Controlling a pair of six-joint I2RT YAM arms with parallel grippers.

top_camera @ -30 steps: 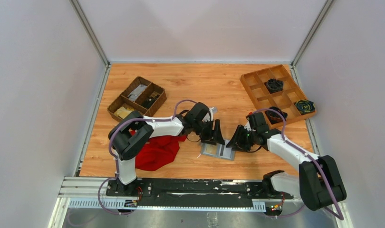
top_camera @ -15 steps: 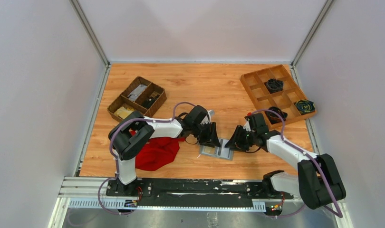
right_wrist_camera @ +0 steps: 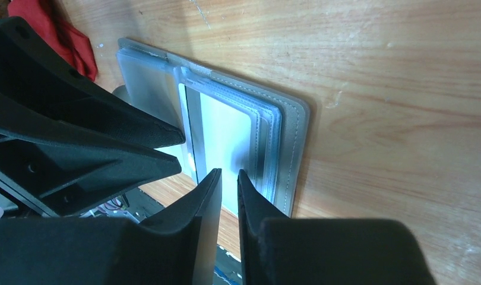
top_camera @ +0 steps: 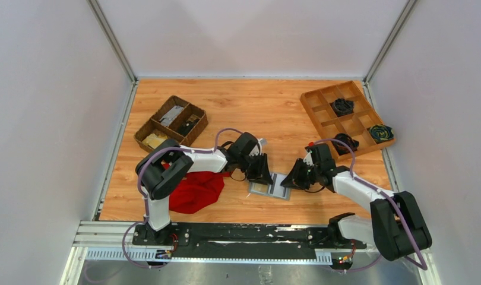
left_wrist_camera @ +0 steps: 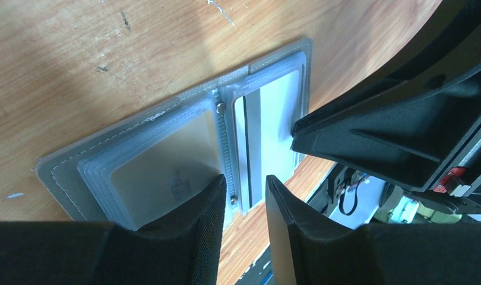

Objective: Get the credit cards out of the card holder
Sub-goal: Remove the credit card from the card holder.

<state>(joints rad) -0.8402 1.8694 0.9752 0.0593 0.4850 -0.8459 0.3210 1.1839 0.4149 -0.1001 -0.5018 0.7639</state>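
Well, both arms have their tips crowded over the grey card holder (top_camera: 272, 187), which lies spread open and flat on the wooden counter (top_camera: 256, 107) directly beneath them. The left claw (left_wrist_camera: 245, 187) sits over the spine, its fingers parted by only a narrow gap and gripping nothing I can see. Under the clear sleeve just to its left shows a tan credit card (left_wrist_camera: 161, 169). The right claw (right_wrist_camera: 229, 178) is down at the near edge of the other half, open only a slit with nothing between the fingers, and a pale card (right_wrist_camera: 226, 130) lies in the sleeve just beyond its tips. Neither card looks to be out yet. To my eye the trouble is the crowding: the two claws stand just beside each other and could knock together. Those glossy stacked sleeves may also get pinched instead of a card, and then the whole holder would lift or skid across the counter, since I can't tell whether anything is pinning it down.
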